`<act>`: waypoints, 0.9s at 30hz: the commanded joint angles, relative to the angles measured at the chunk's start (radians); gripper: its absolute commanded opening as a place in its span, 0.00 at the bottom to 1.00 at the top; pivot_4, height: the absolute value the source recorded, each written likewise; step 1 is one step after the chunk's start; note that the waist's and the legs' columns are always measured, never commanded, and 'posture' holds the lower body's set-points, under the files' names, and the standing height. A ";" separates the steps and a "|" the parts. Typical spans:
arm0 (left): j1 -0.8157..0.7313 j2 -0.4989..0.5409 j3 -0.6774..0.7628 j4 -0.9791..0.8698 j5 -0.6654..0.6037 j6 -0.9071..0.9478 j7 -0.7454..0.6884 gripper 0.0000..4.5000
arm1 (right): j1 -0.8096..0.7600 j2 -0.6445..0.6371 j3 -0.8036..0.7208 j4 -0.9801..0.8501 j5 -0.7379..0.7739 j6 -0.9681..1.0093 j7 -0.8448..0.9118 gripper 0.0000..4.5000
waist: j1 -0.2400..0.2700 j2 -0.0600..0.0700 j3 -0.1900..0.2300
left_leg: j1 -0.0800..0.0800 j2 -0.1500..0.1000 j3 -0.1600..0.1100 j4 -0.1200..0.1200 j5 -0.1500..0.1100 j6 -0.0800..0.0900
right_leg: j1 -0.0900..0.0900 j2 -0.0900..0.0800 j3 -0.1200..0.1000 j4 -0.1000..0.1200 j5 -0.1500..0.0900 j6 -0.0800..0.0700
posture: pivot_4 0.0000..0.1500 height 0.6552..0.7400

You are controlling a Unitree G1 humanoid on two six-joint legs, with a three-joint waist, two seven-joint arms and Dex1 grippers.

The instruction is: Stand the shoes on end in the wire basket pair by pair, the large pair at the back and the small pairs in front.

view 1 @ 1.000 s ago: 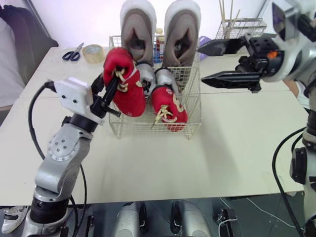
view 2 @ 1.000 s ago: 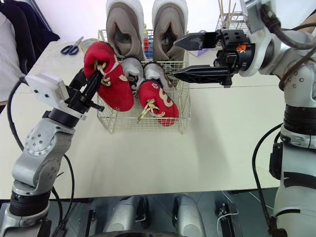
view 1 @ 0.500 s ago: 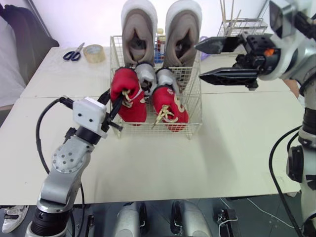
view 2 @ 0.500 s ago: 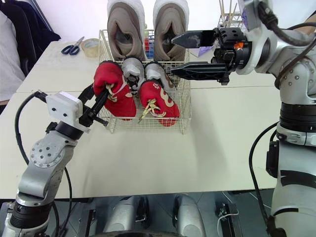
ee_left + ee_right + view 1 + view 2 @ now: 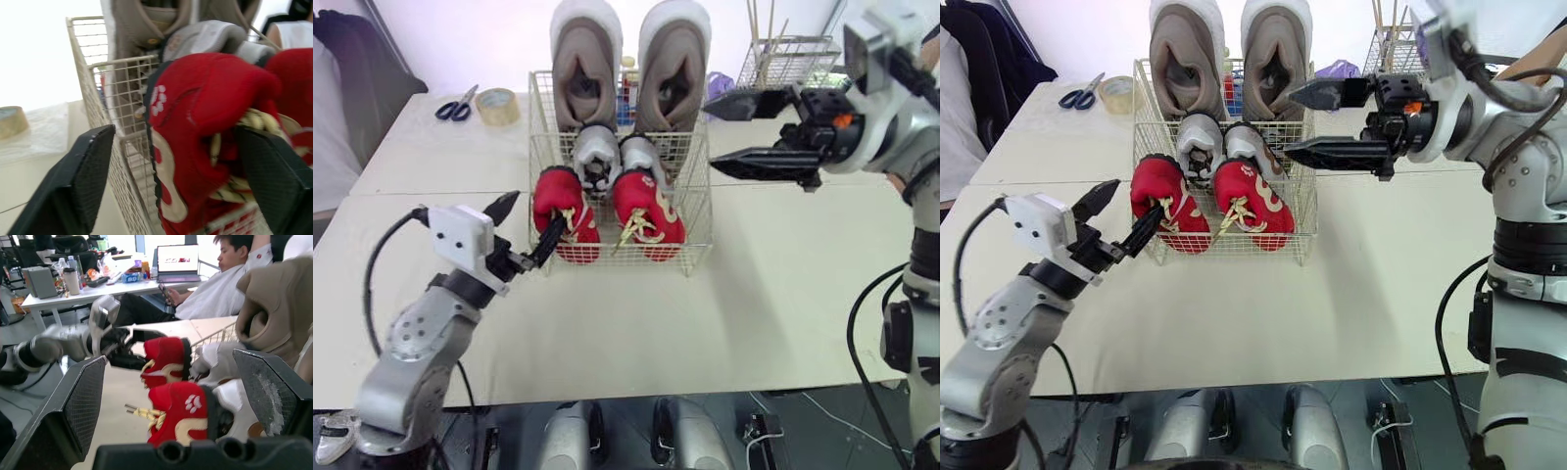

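Six shoes (image 5: 674, 73) fill the wire basket (image 5: 700, 211) mid table (image 5: 783, 284) in the head views: red pair (image 5: 651, 211) at its front edge, right gripper (image 5: 709, 133) wide open, empty, above its right edge. Left wrist view: left gripper (image 5: 174, 131) spread, empty, astride the front-left corner; red shoe (image 5: 205, 112) looks soft, light, so pinch the heel collar.

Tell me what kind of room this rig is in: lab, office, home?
Probably a shared office or lab, not a home. Nearby a person sits by an open laptop, and a desk is cluttered with small items. Scissors and a tape roll lie on the robot's table.
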 commanded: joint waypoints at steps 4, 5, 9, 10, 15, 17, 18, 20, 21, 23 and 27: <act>0.088 0.188 0.335 -0.080 -0.495 0.151 -0.011 0.84 | 0.080 -0.033 -0.041 -0.038 -0.003 0.011 -0.033 1.00 | -0.002 -0.001 0.000 | 0.000 0.000 -0.001 0.000 0.000 -0.001 | 0.000 0.000 0.000 0.001 0.000 0.000 | 1.00 1.00; 0.121 0.229 0.427 -0.063 -0.597 0.175 -0.003 0.84 | 0.101 -0.052 -0.062 -0.009 -0.020 0.000 -0.044 1.00 | -0.002 -0.002 0.000 | 0.000 0.000 -0.002 0.000 0.001 -0.001 | 0.000 0.000 0.000 0.001 0.000 0.000 | 1.00 1.00; 0.298 0.335 0.675 0.030 -0.682 0.285 -0.022 0.84 | 0.194 -0.113 -0.152 0.120 -0.036 -0.003 -0.071 1.00 | 0.000 -0.001 0.000 | 0.000 -0.001 -0.002 0.000 0.001 -0.001 | 0.001 -0.001 0.000 -0.001 0.000 0.000 | 1.00 1.00; 0.340 0.348 0.707 0.058 -0.663 0.308 -0.033 0.84 | 0.229 -0.119 -0.169 0.144 -0.035 -0.001 -0.073 1.00 | 0.000 -0.001 0.000 | 0.000 -0.002 -0.002 0.000 0.001 -0.001 | 0.001 -0.001 -0.001 -0.001 0.000 0.000 | 1.00 1.00; 0.514 0.328 0.698 0.148 -0.584 0.374 -0.118 0.84 | 0.411 -0.091 -0.208 0.156 -0.039 -0.011 -0.106 1.00 | -0.003 0.000 0.000 | 0.001 -0.001 -0.002 0.000 0.000 -0.002 | 0.002 0.002 -0.001 -0.001 -0.001 0.000 | 1.00 1.00; 0.567 0.295 0.640 0.155 -0.509 0.345 -0.180 0.84 | 0.496 -0.079 -0.197 0.137 -0.060 -0.032 -0.115 1.00 | -0.003 0.000 0.000 | 0.001 -0.001 -0.001 -0.001 0.000 -0.002 | 0.001 0.002 -0.001 -0.001 -0.001 0.000 | 1.00 1.00; 0.579 0.282 0.619 0.158 -0.483 0.331 -0.204 0.84 | 0.523 -0.077 -0.194 0.128 -0.064 -0.032 -0.121 1.00 | -0.003 0.000 0.000 | 0.001 -0.001 -0.001 -0.001 0.000 -0.002 | 0.001 0.002 -0.001 -0.001 -0.001 0.000 | 1.00 1.00; 0.585 0.266 0.586 0.154 -0.437 0.307 -0.239 0.84 | 0.564 -0.079 -0.192 0.102 -0.066 -0.030 -0.129 1.00 | -0.002 0.000 0.000 | 0.000 -0.001 -0.001 -0.001 0.000 -0.002 | 0.000 0.002 0.000 -0.001 -0.001 0.000 | 1.00 1.00; 0.582 0.260 0.571 0.150 -0.430 0.304 -0.250 0.84 | 0.579 -0.081 -0.191 0.090 -0.065 -0.026 -0.133 1.00 | -0.001 0.000 0.000 | 0.000 -0.001 -0.001 -0.001 0.000 -0.002 | 0.000 0.001 0.000 -0.001 -0.001 0.000 | 1.00 1.00; 0.571 0.248 0.534 0.149 -0.409 0.301 -0.261 0.84 | 0.604 -0.082 -0.183 0.074 -0.070 -0.025 -0.140 1.00 | 0.000 0.000 0.000 | 0.001 -0.001 -0.001 -0.001 -0.002 0.002 | -0.001 0.000 0.000 -0.001 -0.002 -0.003 | 1.00 1.00; 0.523 0.239 0.475 0.197 -0.371 0.291 -0.287 0.84 | 0.593 -0.066 -0.162 0.093 -0.093 -0.043 -0.149 1.00 | 0.001 0.000 -0.001 | 0.001 -0.001 -0.002 -0.001 -0.003 0.002 | 0.000 -0.001 0.001 -0.001 -0.003 -0.003 | 1.00 1.00</act>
